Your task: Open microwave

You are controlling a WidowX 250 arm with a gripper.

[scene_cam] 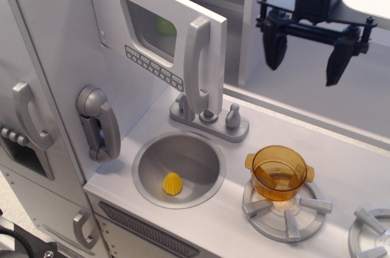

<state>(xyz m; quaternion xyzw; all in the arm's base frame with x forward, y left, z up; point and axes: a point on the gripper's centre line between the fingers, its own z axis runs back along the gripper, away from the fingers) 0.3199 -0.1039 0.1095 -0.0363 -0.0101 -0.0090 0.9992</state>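
Observation:
The microwave door (159,41) is light grey with a clear rounded window, a row of small buttons (153,68) and a tall silver handle (197,66). The door stands swung out from the white compartment, its handle edge away from the opening. A green object shows through the window. My black gripper (306,58) hangs to the right of the door, in front of the upper shelf, well apart from the handle. Its two fingers are spread wide and hold nothing.
A silver phone handset (97,122) hangs on the left wall. A faucet (209,118) stands behind the round sink (146,166), which holds a yellow toy (173,183). An amber pot (279,172) sits on a burner. Grey cabinet doors with handles (30,118) are at the left.

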